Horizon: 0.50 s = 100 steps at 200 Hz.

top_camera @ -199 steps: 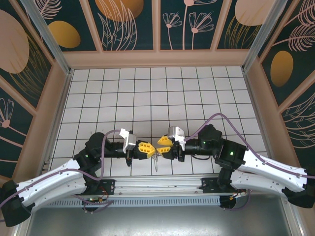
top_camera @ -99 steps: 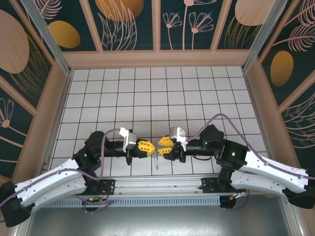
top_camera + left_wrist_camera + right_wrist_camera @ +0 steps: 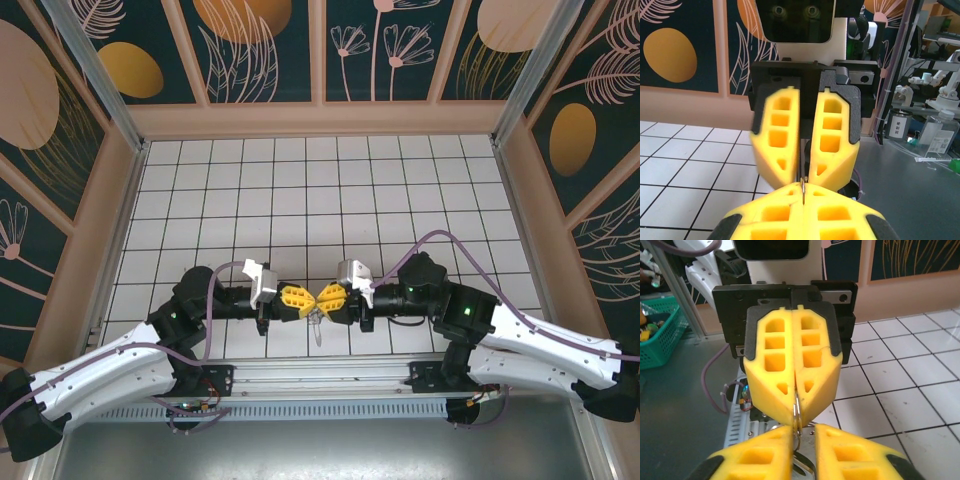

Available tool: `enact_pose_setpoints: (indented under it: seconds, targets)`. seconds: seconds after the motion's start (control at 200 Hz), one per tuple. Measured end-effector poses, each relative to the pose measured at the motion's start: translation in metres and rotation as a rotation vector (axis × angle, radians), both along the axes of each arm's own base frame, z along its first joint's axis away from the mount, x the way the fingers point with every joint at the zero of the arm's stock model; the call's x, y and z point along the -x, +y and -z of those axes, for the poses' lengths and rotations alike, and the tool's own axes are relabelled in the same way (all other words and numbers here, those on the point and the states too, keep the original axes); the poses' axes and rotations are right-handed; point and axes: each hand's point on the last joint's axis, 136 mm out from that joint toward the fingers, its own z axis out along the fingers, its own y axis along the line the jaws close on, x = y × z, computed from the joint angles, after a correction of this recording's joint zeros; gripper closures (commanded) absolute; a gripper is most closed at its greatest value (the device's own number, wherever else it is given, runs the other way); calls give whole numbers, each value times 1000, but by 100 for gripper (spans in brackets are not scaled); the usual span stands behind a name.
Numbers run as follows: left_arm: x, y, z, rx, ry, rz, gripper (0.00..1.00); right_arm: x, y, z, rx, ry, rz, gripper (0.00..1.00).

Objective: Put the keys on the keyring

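My two grippers meet tip to tip above the table's front middle. The left gripper (image 3: 307, 299) (image 3: 803, 194) is shut on the edge of the keyring (image 3: 803, 186) (image 3: 797, 406), a thin metal ring sticking out of its tips. The right gripper (image 3: 319, 299) (image 3: 803, 434) faces it, jaws open a narrow gap, and the ring reaches into that gap, lying against one of the fingers (image 3: 765, 450). Below the tips hang metal pieces (image 3: 316, 327) (image 3: 807, 467), apparently the keys; I cannot tell how they are joined to the ring.
Wooden walls (image 3: 320, 120) fence the white tiled table (image 3: 320, 200) on three sides. A metal rail (image 3: 320, 375) runs along the near edge under the grippers. Purple cables (image 3: 440, 240) loop over both arms.
The right gripper has moved a little left towards the left gripper, and its jaws have narrowed. The left gripper has stayed shut and still.
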Motion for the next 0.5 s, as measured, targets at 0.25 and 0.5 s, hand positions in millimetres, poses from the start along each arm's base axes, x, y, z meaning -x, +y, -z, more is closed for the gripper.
enact_pose_setpoints:
  seconds: [0.25,0.5]
  targets:
    - [-1,-1,3,-9,-1,-1,100,0,-1,2,7,15,0,100]
    - [-5,-3,0,-68,-1,-16,89,0,-5,0,0,1,11,100]
